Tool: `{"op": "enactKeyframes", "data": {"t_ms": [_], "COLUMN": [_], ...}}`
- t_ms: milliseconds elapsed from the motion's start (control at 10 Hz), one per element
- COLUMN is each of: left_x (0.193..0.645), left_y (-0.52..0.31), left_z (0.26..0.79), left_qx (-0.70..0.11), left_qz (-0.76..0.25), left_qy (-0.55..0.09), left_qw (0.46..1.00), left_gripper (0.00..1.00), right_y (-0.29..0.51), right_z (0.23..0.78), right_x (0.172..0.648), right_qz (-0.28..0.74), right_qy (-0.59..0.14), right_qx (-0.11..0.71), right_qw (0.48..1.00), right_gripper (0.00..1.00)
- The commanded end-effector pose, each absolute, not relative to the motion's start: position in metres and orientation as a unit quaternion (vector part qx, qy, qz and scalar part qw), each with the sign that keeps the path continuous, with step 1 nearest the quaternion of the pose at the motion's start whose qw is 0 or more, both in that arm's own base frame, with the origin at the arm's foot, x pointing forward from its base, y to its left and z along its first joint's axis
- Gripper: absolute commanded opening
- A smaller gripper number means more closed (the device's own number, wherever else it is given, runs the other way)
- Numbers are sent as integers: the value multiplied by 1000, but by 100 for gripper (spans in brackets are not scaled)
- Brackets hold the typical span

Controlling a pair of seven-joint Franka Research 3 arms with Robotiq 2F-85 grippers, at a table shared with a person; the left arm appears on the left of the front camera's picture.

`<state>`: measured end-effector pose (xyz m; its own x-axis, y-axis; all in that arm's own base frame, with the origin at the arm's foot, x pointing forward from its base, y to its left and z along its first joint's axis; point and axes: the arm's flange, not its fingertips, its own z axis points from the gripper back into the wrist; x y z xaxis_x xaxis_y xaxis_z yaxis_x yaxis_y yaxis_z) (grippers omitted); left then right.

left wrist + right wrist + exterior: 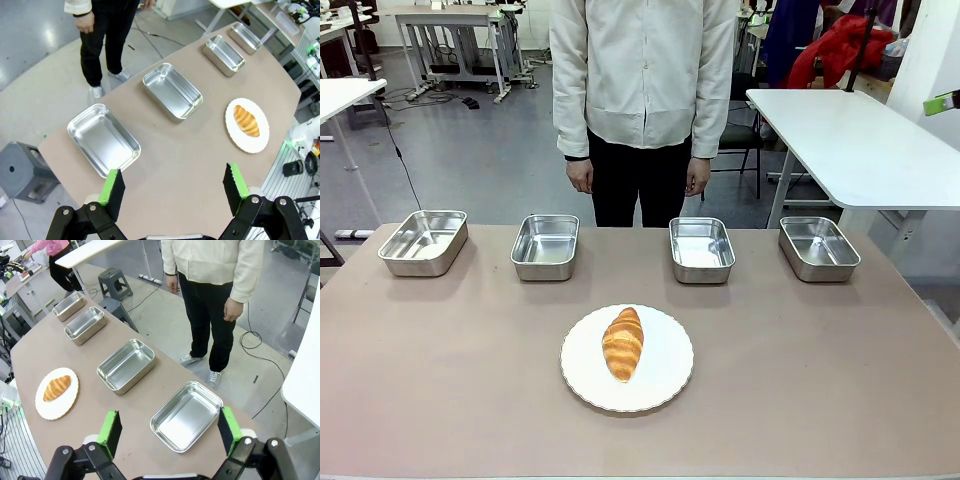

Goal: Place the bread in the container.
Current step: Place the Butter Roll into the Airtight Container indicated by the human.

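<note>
Grey floor [480, 150], white tables [850, 140], maybe cables [404, 165]

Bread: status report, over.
Left gripper and right gripper: jaws open, empty. Bread on white plate, not yet picked. Four steel containers empty, nothing blocking them.

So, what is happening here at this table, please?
Nothing is being handled yet. The bread lies on the white plate. Four steel containers stand empty in a row beyond it. The left gripper and the right gripper hang above the table, fingers open, holding nothing. A person stands at the far side, touching nothing.
</note>
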<state>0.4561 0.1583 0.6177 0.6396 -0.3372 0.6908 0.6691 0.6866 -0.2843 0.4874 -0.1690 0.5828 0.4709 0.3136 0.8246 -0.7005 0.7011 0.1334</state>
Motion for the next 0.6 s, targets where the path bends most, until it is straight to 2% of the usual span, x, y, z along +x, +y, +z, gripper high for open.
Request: {"op": "enactKeyframes", "data": {"t_ms": [0, 500], "left_x": [455, 455], "left_y": [157, 157], "left_z": [619, 619], "left_qx": [-275, -275], "left_qz": [-291, -291], "left_qy": [-317, -317], "left_qw": [860, 860], "left_gripper": [100, 100], "right_y": [-168, -168], "right_z": [585, 585], "right_x": [486, 486], "right_qz": [310, 310], "right_qy": [-414, -414], "right_qx": [237, 237], "right_qw": [822, 822], "right_gripper": [100, 100]}}
